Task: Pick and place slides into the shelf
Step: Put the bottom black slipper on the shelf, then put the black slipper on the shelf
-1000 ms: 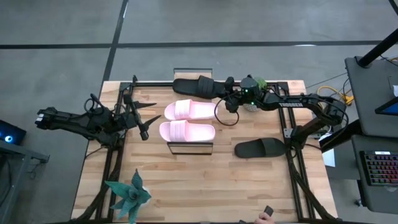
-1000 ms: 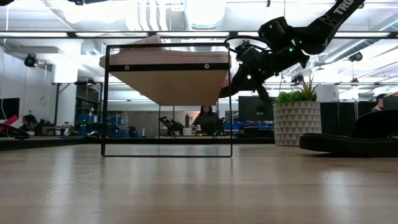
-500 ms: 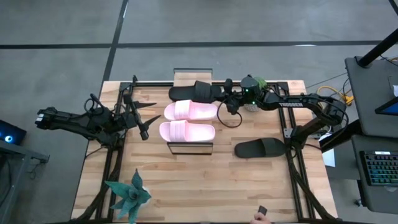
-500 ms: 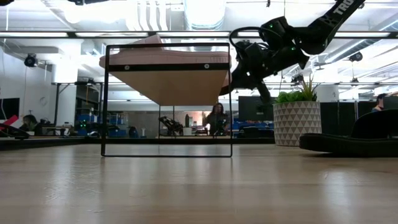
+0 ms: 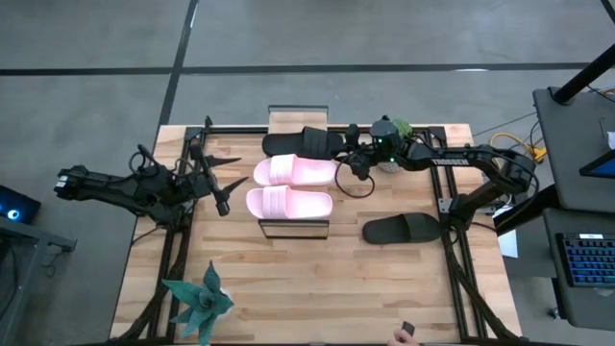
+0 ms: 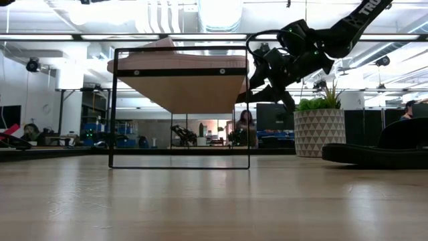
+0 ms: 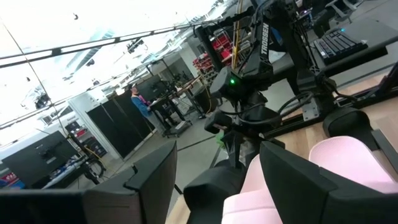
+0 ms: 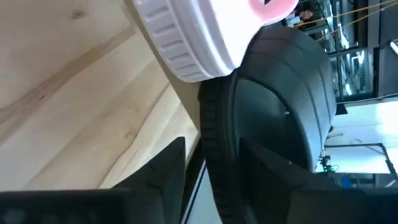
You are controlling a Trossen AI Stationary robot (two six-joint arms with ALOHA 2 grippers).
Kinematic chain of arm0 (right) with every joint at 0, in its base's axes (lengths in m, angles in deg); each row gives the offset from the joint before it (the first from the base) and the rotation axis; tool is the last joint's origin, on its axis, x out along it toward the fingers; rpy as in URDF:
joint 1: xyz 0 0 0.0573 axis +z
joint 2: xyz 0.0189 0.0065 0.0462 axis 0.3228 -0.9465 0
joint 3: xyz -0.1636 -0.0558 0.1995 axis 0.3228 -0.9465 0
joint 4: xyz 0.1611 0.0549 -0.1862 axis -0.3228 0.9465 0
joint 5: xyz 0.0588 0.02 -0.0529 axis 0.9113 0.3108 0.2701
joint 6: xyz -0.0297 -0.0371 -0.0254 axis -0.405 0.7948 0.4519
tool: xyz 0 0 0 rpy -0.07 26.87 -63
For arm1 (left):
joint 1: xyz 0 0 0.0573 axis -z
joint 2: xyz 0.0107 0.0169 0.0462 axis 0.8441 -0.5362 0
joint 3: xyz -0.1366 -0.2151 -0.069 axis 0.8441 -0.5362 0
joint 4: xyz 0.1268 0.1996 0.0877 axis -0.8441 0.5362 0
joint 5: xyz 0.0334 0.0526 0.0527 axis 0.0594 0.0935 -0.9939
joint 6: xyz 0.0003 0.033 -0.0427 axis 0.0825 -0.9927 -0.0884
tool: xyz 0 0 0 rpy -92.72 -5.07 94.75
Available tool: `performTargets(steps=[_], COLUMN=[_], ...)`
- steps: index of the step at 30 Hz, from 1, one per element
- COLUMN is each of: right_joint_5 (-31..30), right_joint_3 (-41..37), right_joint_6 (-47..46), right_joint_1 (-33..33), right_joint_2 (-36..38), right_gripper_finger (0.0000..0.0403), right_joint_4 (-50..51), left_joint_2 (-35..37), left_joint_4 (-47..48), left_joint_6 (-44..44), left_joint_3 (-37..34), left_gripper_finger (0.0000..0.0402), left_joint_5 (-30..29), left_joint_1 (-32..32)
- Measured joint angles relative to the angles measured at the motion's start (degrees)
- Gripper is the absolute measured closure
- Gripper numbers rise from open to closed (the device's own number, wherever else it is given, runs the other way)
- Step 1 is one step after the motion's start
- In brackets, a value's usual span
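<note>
Pale wood-plank tabletop (image 5: 317,279) carries the black-framed shelf (image 5: 297,115); right pincer (image 5: 348,149), parted, straddles a ribbed black rubber slide (image 5: 309,140).

Shelf (image 5: 297,117) top packed: pink slides (image 5: 291,186), black slide (image 5: 309,140). Open tabletop (image 5: 307,279) near front; potted plant (image 5: 402,128) crowded right arm.

Two light pink slides (image 5: 291,185) on the pale wood shelf (image 5: 298,118); a black slide (image 5: 309,141) — ribbed sole; another black slide (image 5: 402,229).

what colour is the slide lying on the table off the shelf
Black. The slide lies on the table beside the shelf, clearest in the high view.
</note>
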Motion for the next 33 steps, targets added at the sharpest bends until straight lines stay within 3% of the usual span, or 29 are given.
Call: performTargets(steps=[10, 15, 22, 28, 33], right_joint_5=[-0.34, -4.62, -6.91, -6.76, -6.57], right_joint_3=[0.0, 0.0, -0.02, -0.02, -0.02], right_joint_6=[-5.91, -6.72, -21.8, -36.04, -41.18], right_joint_1=[0.28, 1.12, 1.4, 1.4, 1.4], right_joint_2=[3.59, 7.45, 15.09, 19.8, 20.14], right_gripper_finger=[0.0215, 0.0214, 0.0214, 0.0213, 0.0213], right_joint_4=[2.46, 8.76, 16.65, 17.38, 17.56], left_joint_2=[0.01, 0.0, -0.42, -1.59, -3.04], left_joint_4=[-0.25, -0.23, -0.28, -0.95, -3.73], left_joint_6=[-0.01, -0.02, 0.0, 0.0, 0.05], left_joint_3=[0.0, 0.0, 0.01, 0.02, 0.04], left_gripper_finger=[0.0187, 0.0187, 0.0187, 0.0187, 0.0187], left_joint_5=[-0.54, -1.11, -1.11, -1.09, -1.08], left_joint_1=[0.02, 0.0, 0.0, 0.0, 0.0])
